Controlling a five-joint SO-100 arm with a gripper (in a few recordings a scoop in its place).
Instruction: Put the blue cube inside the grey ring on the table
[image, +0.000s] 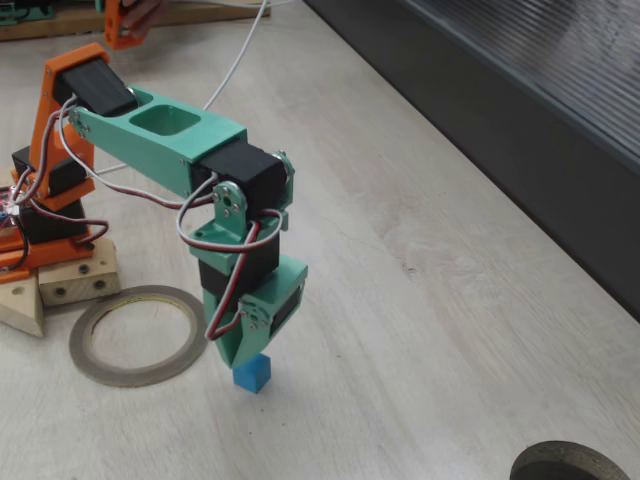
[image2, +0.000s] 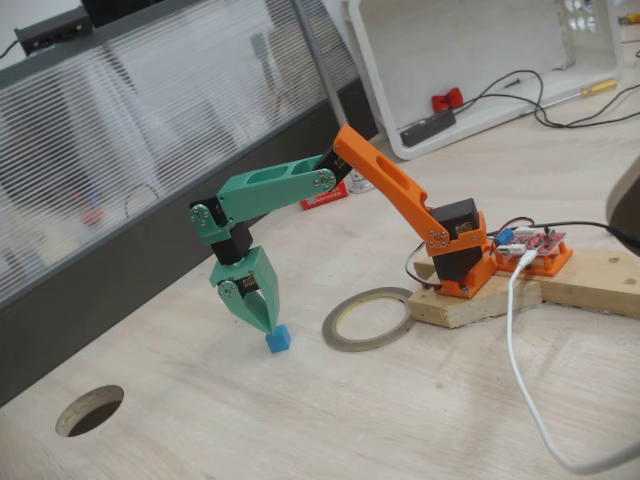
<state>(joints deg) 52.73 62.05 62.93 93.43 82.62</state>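
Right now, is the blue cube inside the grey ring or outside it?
Outside. The blue cube sits on the table beside the grey ring, under the gripper.

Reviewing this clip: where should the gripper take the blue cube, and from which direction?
Across two opposite side faces, from straight above. The blue cube sits flat on the table with all sides free, apart from the grey ring. The gripper is right above it.

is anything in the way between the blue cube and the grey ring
Nothing visible. In both fixed views the blue cube sits on bare table just outside the grey ring, with the gripper right over the cube. Only open wood lies between cube and ring.
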